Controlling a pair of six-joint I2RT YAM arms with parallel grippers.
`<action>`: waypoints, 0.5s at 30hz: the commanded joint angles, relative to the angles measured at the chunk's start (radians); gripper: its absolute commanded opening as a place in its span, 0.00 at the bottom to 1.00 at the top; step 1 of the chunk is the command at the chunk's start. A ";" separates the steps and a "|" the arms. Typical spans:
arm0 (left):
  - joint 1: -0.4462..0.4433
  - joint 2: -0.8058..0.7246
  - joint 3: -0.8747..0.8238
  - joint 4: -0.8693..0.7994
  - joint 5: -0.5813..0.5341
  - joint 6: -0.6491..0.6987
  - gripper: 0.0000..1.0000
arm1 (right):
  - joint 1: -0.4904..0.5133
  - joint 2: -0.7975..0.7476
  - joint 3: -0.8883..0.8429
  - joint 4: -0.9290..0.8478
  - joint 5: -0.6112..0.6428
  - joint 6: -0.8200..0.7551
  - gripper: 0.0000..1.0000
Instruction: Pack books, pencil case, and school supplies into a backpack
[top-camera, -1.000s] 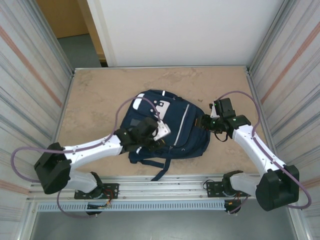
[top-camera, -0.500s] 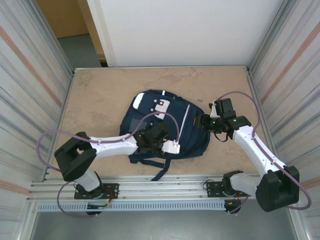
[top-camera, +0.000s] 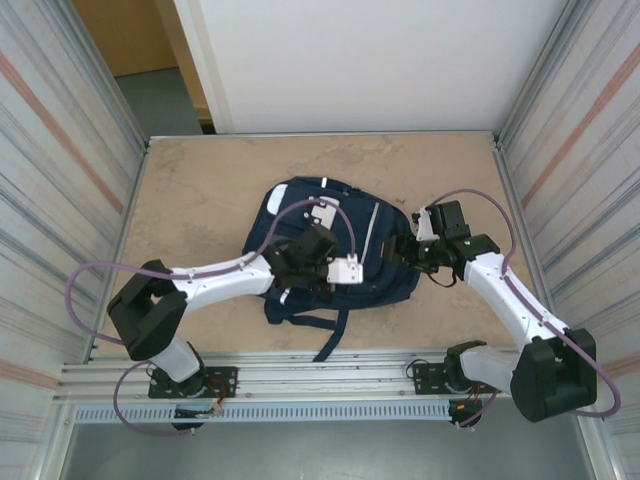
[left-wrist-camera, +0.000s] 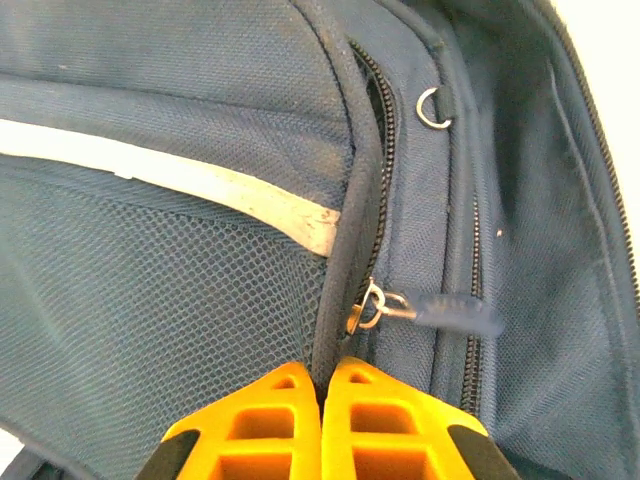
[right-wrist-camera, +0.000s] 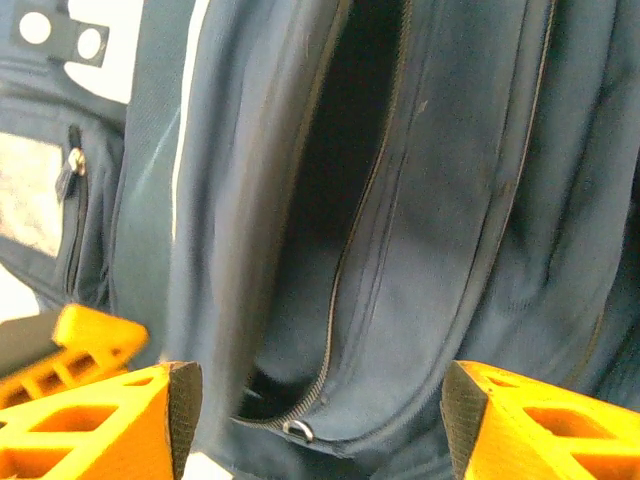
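You're pinching the backpack (top-camera: 335, 255), which is lying flat mid-table (top-camera: 200, 190), by the dark piping (left-wrist-camera: 350, 200) beside its zipper, probably to be steadying the opening. Left gripper (left-wrist-camera: 322, 385) jaws are clamping together on that seam. Your right gripper (right-wrist-camera: 315, 400) is hovering at the gaping compartment (right-wrist-camera: 350, 150), jaws standing wide apart and holding nothing.
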 joint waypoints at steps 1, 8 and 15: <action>0.058 -0.068 0.014 0.029 0.074 -0.133 0.00 | 0.035 -0.115 -0.048 0.015 -0.008 -0.070 0.64; 0.113 -0.062 0.022 0.072 0.246 -0.238 0.00 | 0.338 -0.185 -0.090 0.141 0.127 -0.075 0.65; 0.117 -0.010 0.071 0.081 0.404 -0.407 0.00 | 0.494 -0.065 -0.166 0.386 0.305 0.041 0.61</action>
